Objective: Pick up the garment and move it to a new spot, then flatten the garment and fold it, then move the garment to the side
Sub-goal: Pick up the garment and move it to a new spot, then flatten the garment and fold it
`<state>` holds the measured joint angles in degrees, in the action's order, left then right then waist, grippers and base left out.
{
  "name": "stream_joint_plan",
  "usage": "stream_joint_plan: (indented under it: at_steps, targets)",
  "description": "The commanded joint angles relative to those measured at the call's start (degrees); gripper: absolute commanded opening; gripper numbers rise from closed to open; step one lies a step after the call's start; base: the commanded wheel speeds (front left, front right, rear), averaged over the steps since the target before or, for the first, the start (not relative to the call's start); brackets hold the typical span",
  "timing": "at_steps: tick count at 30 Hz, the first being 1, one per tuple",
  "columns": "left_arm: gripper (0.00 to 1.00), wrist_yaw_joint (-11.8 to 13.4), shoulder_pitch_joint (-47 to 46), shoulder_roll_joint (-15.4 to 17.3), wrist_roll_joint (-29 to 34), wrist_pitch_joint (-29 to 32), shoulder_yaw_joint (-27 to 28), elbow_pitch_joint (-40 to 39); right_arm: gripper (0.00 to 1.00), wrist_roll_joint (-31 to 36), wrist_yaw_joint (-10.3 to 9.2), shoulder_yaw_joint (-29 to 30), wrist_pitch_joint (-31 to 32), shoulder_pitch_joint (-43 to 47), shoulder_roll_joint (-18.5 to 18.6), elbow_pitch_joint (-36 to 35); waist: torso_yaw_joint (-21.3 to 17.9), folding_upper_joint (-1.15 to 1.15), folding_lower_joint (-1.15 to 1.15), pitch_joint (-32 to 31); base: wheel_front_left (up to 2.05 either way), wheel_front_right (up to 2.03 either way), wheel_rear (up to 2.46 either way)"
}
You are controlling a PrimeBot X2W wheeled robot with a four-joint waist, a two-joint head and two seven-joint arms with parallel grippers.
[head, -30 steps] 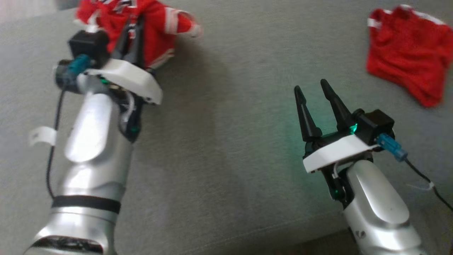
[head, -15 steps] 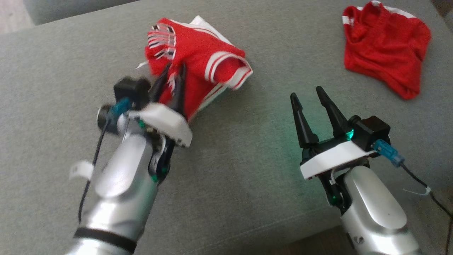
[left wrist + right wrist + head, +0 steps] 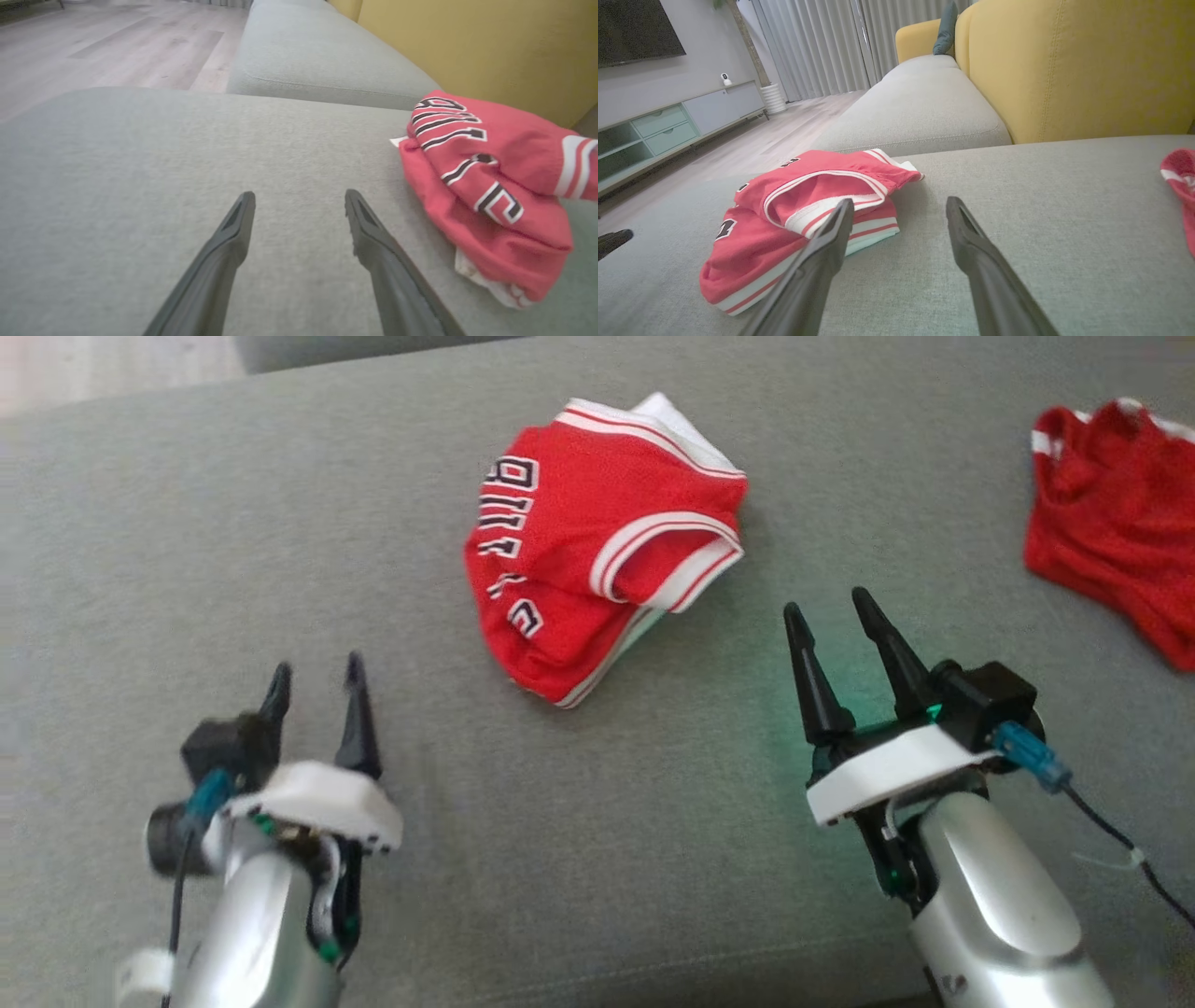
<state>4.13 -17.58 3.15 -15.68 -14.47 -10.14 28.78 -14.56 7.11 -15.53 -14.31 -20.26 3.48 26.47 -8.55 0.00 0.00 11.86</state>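
Garment: a red jersey [image 3: 597, 551] of soft, finely holed knit, bunched into a rounded heap; bands of white and red trim curl around one opening; black letters edged in white run down its left face; a white layer peeks out at the far side and under the near fold
Garment's place: on the seat cushion [image 3: 233, 569], about mid-width and nearer the far edge than the near one; touched by neither gripper
Left gripper: the left gripper [image 3: 316, 665] hangs over the near left part of the cushion; its two long, dark, tapered fingers [image 3: 356, 719] are spread apart with nothing between them; the jersey lies ahead and to its right
Right gripper: the right gripper [image 3: 827, 604] is toward the near edge, right of the middle; its dark pair is likewise parted and empty; a green glow falls on the fabric by its base
Cushion: grey woven cloth, flat and finely flecked; a stitched seam follows the near edge
Other cloth: a crumpled red cloth [image 3: 1111, 560] with white trim, by the right edge, well apart from the jersey
Around: a mustard-yellow backrest [image 3: 1087, 70] with stitched seams; a pale plank floor [image 3: 117, 42]
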Motion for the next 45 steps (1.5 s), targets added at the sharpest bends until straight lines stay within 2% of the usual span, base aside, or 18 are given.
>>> stream_joint_plan:
  at_steps: [1,6,11,19,26,33,40,45]
  targets:
    - [1.0,0.47,0.75,0.7,1.42,-0.52,2.92,-3.21,1.0,0.21,0.37,-0.66,-0.69,0.19,-0.6,-1.24,2.07,0.0,0.0,-1.31,0.0,0.0,0.0]
    - [1.0,0.89,6.3,0.16,3.95,-0.52,6.87,-8.21,1.0,0.48,0.37,0.54,-0.69,1.37,-0.6,-0.26,5.14,0.0,0.0,-3.18,0.0,0.0,0.0]
    - [1.0,0.46,11.32,-0.2,5.24,-0.52,8.54,-11.23,1.0,1.07,0.37,2.18,-0.69,2.62,-0.6,0.81,7.35,0.0,0.0,-4.7,0.0,0.0,0.0]
    - [1.0,0.5,12.36,-0.25,3.9,-0.52,5.5,-11.9,1.0,0.56,0.37,2.42,-0.69,2.23,-0.6,2.59,9.74,0.0,0.0,-3.79,0.0,0.0,0.0]
    - [1.0,0.23,10.26,-0.26,3.62,-0.52,2.25,-12.21,1.0,-1.45,0.37,3.88,-0.69,-1.6,-0.6,6.22,13.55,0.0,0.0,-1.03,0.0,0.0,0.0]
    - [1.0,0.24,9.71,-0.26,3.82,-0.52,1.51,-12.32,1.0,-3.22,0.37,3.29,-0.69,-4.74,-0.6,7.45,16.51,0.0,0.0,1.26,0.0,0.0,0.0]
    - [1.0,0.4,9.29,-0.27,3.32,-0.52,1.21,-12.28,1.0,-3.81,0.37,3.57,-0.69,-6.17,-0.6,9.03,17.29,0.0,0.0,2.16,0.0,0.0,0.0]
    - [1.0,0.53,8.97,-0.27,2.9,-0.52,1.12,-12.48,1.0,-4.34,0.37,3.88,-0.69,-5.37,-0.6,7.93,16.31,0.0,0.0,2.27,0.0,0.0,0.0]
